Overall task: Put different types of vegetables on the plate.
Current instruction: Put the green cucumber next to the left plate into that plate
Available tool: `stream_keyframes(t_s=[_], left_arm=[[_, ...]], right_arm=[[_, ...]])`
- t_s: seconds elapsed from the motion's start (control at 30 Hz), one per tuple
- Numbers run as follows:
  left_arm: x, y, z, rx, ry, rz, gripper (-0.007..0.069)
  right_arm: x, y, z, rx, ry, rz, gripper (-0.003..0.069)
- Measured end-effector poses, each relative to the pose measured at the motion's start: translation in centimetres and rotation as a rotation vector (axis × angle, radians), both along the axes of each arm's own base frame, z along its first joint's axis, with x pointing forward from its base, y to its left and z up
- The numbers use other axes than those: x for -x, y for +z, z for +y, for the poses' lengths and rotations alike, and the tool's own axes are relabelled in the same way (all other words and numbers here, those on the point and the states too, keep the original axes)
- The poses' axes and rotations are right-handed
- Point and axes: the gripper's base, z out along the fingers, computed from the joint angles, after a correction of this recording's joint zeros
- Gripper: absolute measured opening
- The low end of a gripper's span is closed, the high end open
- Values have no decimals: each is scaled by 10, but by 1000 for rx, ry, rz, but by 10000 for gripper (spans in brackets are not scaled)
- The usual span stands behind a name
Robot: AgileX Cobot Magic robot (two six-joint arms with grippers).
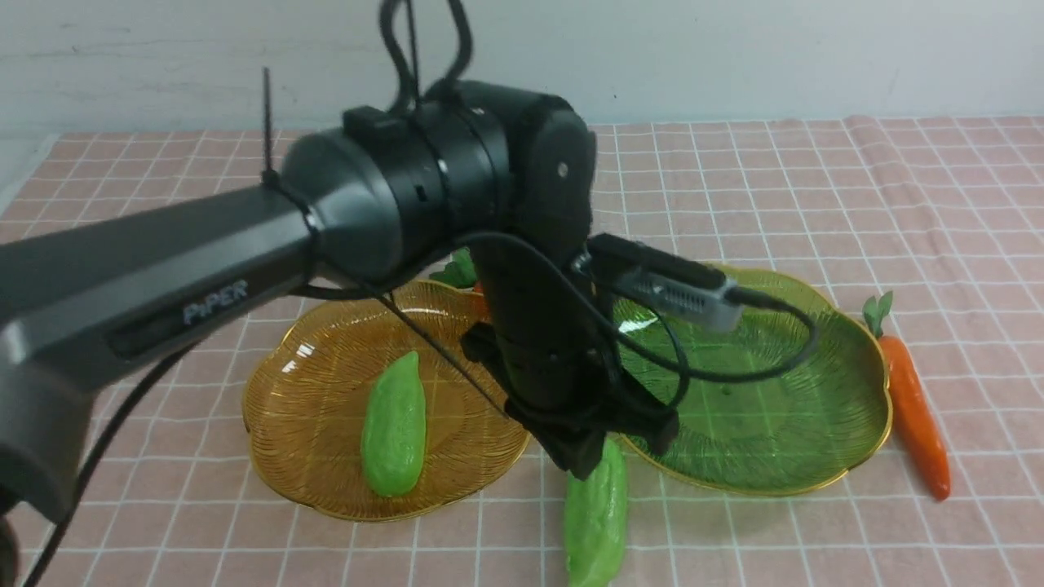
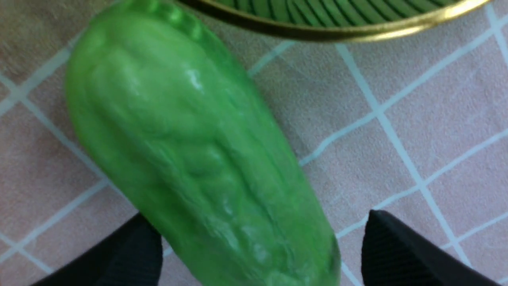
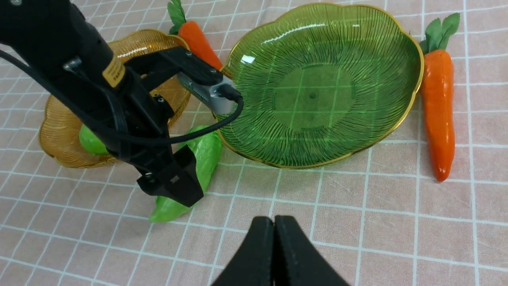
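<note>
So you're early in this one, I'd say. One ridged green gourd (image 1: 394, 424) is lying in the amber plate (image 1: 281, 391), and that's the only thing plated so far. The green plate (image 1: 775, 408) has nothing in it.

Your left end effector (image 1: 608, 447) is down over the second gourd (image 1: 595, 522), which lies on the checked surface (image 1: 816, 538) between the near edges of the two plates. The wrist view shows the fingers (image 2: 131, 254) spread on either side of it, not clamped. Your right end effector (image 3: 274, 242) hangs back with its fingers pressed together, holding nothing.

Both carrots are on the cloth. One (image 1: 917, 416) lies just beside the green plate's right rim, the other (image 3: 198, 37) is tucked behind, between the plates.

Watch out: the green plate's gold rim sits just beside the gourd's far end. Also, the left arm's bulk hides that back carrot from the front view, and its wrist camera (image 1: 677, 289) and cable hang over the green plate.
</note>
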Motion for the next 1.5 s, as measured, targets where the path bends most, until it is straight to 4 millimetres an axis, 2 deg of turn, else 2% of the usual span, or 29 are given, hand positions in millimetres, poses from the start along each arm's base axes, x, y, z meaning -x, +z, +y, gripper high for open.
stream_keyframes(t_s=[0.07,0.13,0.2,0.23,0.3,0.37,0.47,0.5,0.6,0.67,0.77,0.83,0.9,1.0,1.1,1.17,1.27,1.37,1.5], left_arm=[[-1,-7,-1,-6,5,6,582],[-2,-17,-2,-24,18,23,477],[-1,-17,-2,-34,25,38,360],[-2,-16,-2,-37,23,41,332],[-4,-10,-4,-32,18,34,324],[-7,9,-7,1,12,-3,323],[-16,62,0,83,18,-136,323],[-19,72,5,94,26,-165,323],[-33,127,50,152,103,-289,323],[-44,147,83,168,168,-337,323],[-59,161,125,164,273,-376,323],[-69,158,154,143,342,-375,323],[-75,147,176,112,395,-347,323],[-80,121,203,56,441,-275,322],[-85,91,220,10,461,-195,322],[-90,77,222,-6,462,-162,322],[-96,59,221,-19,462,-121,323],[-102,38,220,-44,459,-75,340],[-105,25,221,-69,452,-54,411]], right_arm=[[0,0,0,3,1,-6,-15],[-1,0,0,9,-1,-4,-15],[-4,-1,-2,36,-11,8,-15],[-8,-2,-4,49,-22,25,-15],[-17,-2,-7,66,-57,70,-15],[-31,-2,-10,94,-97,139,-15],[-54,2,-14,155,-124,220,-15],[-64,4,-16,178,-134,245,-15],[-84,10,-16,191,-144,306,-15],[-95,13,-16,194,-143,323,-16],[-114,13,-18,230,-155,349,-17],[-130,5,-21,254,-177,389,-17],[-147,-8,-25,256,-207,434,-17],[-176,-32,-39,247,-270,498,8],[-201,-52,-53,218,-320,548,64],[-219,-67,-57,204,-313,594,124],[-244,-97,-57,181,-267,679,267],[-258,-125,-57,179,-240,752,404],[-266,-154,-57,169,-214,812,512]])
